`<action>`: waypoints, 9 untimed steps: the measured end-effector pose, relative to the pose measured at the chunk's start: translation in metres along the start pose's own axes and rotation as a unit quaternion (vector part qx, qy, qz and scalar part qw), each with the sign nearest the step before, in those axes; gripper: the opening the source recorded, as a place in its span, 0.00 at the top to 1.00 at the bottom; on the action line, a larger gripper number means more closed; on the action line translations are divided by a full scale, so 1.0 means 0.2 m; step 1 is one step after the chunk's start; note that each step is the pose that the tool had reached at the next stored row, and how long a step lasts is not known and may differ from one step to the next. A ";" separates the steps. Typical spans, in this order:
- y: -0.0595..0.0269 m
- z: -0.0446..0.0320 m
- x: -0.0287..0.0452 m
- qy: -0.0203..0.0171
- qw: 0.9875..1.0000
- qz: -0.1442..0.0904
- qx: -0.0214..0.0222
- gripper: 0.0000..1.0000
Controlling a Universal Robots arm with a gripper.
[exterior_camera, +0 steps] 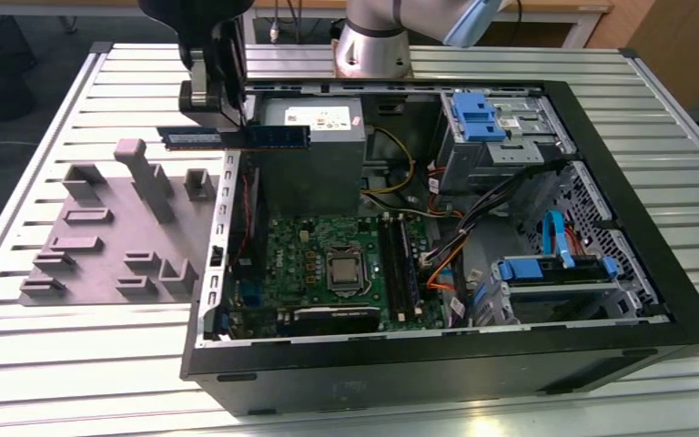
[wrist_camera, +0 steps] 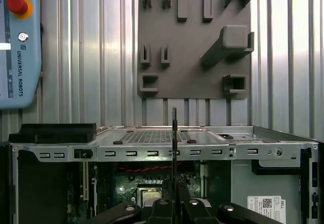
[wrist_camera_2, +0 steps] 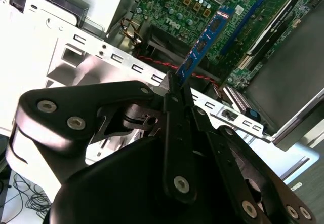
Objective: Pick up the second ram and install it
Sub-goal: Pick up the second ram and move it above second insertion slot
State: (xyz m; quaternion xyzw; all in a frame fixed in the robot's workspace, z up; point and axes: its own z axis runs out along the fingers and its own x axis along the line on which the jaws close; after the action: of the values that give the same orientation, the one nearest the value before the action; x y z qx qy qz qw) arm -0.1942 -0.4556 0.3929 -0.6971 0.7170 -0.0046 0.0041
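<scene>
The gripper (exterior_camera: 236, 126) hangs over the open computer case (exterior_camera: 447, 360) at the corner on the exterior view's left, close to the robot's base (exterior_camera: 371, 50). Its jaws are pressed onto the second ram (exterior_camera: 279, 137), pinching it near the middle of its length. The board is off every surface and lies level, with one end reaching out towards the grey holder plate (exterior_camera: 95, 246) and the other in front of the grey power-supply box (exterior_camera: 313, 168).

In the second wrist view the gripper (wrist_camera_2: 176, 84) clamps one long edge of the second ram (wrist_camera_2: 202, 44). The rest of the board juts out towards the green motherboard (wrist_camera_2: 192, 11), showing its blue face and a row of black chips. In the first wrist view the second ram (wrist_camera: 174, 133) is seen edge-on as a thin dark line rising from the gripper (wrist_camera: 175, 196) and crossing the case's metal frame (wrist_camera: 142, 145).

The motherboard (exterior_camera: 307, 246) lies flat in the case, with the processor socket (exterior_camera: 345, 269) near its middle and the long black memory slots (exterior_camera: 400, 264) just beside that, on the exterior view's right. The held board is well apart from those slots.

The holder plate rests on the slatted metal table (exterior_camera: 58, 364) just beside the case. Its raised posts and brackets also show in the first wrist view (wrist_camera: 192, 46). A teach pendant (wrist_camera: 17, 57) with a red button (wrist_camera: 15, 3) lies on the table near the plate.
</scene>
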 end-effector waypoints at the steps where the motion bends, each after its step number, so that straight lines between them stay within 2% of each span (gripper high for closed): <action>1: -0.002 0.000 0.000 0.000 1.000 0.000 0.000 0.86; 9: -0.021 0.001 -0.001 0.000 1.000 0.000 0.000 0.86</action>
State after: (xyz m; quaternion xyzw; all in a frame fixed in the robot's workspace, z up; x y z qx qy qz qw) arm -0.1901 -0.4556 0.3927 -0.6971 0.7170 -0.0046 0.0041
